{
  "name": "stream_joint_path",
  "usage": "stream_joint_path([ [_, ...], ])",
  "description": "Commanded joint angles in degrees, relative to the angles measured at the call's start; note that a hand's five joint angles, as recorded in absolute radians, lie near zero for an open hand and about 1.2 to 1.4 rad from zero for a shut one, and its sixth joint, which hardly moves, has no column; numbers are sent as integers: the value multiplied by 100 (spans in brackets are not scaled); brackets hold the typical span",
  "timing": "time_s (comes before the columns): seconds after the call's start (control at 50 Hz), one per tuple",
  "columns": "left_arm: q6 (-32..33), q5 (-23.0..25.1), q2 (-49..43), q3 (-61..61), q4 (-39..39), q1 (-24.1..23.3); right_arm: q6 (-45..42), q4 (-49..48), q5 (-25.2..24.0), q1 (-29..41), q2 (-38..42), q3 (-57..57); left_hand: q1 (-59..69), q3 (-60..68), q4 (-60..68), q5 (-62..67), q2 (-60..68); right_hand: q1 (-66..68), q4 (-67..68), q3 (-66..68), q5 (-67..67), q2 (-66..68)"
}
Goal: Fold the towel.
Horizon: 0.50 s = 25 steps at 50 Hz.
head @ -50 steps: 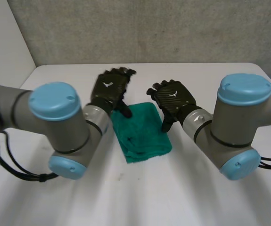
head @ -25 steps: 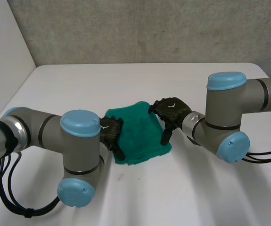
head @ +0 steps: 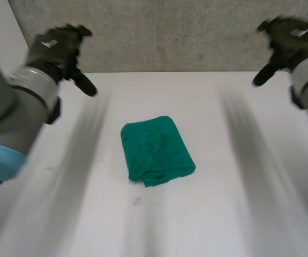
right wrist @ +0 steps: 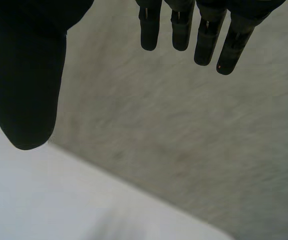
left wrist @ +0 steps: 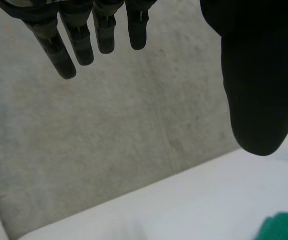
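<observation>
Looking down from the head view, we see the green towel [head: 157, 150] lying folded into a thick rectangle near the middle of the white table [head: 223, 214], with neither hand touching it. Our left hand [head: 54, 45] and our right hand [head: 288, 38] hang raised at either side, well apart from the towel. Each is straight-fingered and spread wide, released and grasping nothing.

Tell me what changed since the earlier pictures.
Both hands left the towel's sides. The left hand swung up and out to the left, and the right hand up and out to the right. Both are open and hold nothing. The green towel stayed folded in the same spot on the white table.
</observation>
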Motion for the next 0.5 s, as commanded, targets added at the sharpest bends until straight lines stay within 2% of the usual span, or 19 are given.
stream_joint_path([
  [0.02, -469, 521, 456, 102, -788, 531, 37, 408, -101, -147, -545, 97, -190, -225, -170, -267, -166, -179, -336, -220, -307, -296],
  [0.5, -443, 645, 817, -82, -1043, 576, 37, 540, -119, -85, -862, 203, -190, -225, -170, -267, -166, -179, -336, -220, -307, -296],
])
